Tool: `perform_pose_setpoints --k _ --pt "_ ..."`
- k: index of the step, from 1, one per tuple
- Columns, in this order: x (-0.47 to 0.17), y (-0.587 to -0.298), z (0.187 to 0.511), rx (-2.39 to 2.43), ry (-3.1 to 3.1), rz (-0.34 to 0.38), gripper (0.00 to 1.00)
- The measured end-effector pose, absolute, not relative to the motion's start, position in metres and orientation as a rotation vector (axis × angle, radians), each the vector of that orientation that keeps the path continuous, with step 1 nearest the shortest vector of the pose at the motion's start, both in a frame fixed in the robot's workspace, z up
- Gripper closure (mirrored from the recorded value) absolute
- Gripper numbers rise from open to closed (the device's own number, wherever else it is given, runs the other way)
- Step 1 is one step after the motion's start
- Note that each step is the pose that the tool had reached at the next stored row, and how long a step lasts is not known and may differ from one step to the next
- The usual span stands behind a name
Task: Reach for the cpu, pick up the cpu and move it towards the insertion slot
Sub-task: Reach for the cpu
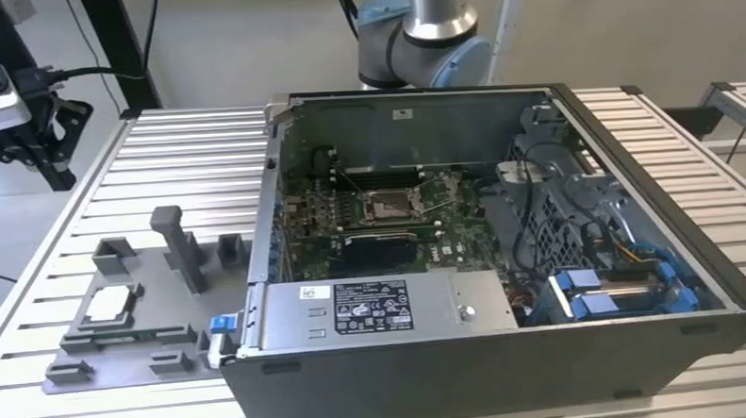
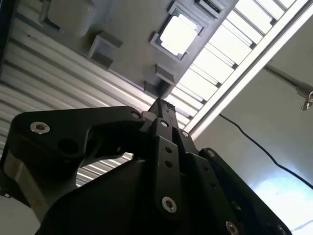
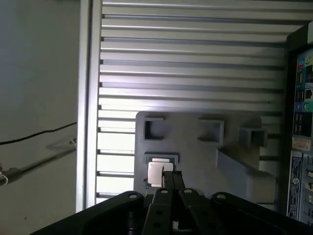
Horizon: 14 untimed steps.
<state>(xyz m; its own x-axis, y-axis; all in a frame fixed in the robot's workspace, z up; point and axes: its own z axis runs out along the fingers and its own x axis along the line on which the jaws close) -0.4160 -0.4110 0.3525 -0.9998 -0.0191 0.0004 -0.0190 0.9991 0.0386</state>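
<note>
The cpu is a pale square chip lying flat in a pocket of the grey plastic fixture on the exterior view's left. It glares bright in the second wrist view. In the first wrist view the cpu is partly covered by my fingertips. My gripper hangs high above the left part of the fixture. Its black fingers meet at the tip, shut and holding nothing. The insertion slot sits on the green board inside the open computer case.
The open computer case fills the middle and right of the slatted aluminium table. Upright posts rise from the fixture near the case wall. The arm's base stands behind the case. A cable lies on the floor beyond the table edge.
</note>
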Motion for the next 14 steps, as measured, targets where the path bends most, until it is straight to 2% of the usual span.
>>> perform_pose_setpoints --k 14 --pt "-0.423 -0.423 0.347 0.03 -3.14 -0.061 1.0"
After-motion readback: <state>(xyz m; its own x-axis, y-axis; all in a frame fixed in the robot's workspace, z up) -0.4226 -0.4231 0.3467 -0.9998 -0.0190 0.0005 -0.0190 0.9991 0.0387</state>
